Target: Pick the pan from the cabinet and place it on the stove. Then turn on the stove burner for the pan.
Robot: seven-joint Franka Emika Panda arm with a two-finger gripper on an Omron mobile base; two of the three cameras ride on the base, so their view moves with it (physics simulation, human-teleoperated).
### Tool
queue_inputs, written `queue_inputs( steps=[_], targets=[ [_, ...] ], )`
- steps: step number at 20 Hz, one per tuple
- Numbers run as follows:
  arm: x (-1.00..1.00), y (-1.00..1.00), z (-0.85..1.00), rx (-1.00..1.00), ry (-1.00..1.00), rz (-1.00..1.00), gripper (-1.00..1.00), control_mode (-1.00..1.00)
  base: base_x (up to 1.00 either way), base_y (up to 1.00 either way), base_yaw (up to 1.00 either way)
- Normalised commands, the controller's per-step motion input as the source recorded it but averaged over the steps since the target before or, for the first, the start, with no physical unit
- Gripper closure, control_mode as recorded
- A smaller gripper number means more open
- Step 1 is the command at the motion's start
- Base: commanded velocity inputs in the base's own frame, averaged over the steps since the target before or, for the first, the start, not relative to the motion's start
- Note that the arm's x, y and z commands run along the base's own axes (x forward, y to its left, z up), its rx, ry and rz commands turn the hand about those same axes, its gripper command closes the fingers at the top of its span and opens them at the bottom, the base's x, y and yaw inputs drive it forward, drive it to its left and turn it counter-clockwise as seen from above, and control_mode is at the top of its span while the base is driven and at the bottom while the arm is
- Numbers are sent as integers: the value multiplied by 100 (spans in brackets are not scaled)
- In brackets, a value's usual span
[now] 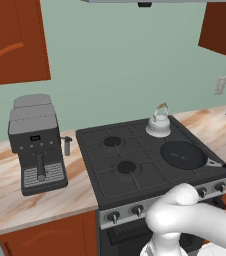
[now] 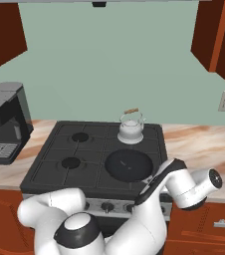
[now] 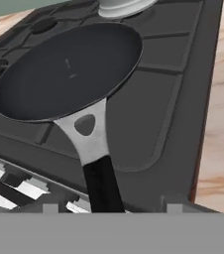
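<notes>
Pan (image 3: 69, 69): set on stove (image 1: 110, 167), near right burner; placement done. Fingers (image 3: 49, 208) spread either side of handle, not pinching it. Burner knob: judged still to turn

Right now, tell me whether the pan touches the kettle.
Apart. The right base view shows bare stove grate between the pan and the kettle behind it.

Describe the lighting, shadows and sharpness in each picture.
Left base view: flat, even light, only faint shading under the kettle. Right base view: the same soft light, pan matte with no glare. Hand view: sharp, a faint sheen on the pan's grey joint.
</notes>
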Motion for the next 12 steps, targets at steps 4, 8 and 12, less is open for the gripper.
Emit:
queue_inputs(
  steps=[4,8,12],
  targets=[
    [0,9,0,0,0,0,-100,-100,0,0,0],
    [-16,0,3,0,0,0,-100,-100,0,0,0],
    [-45,0,8,0,-2,0,-100,-100,0,0,0]
  ],
)
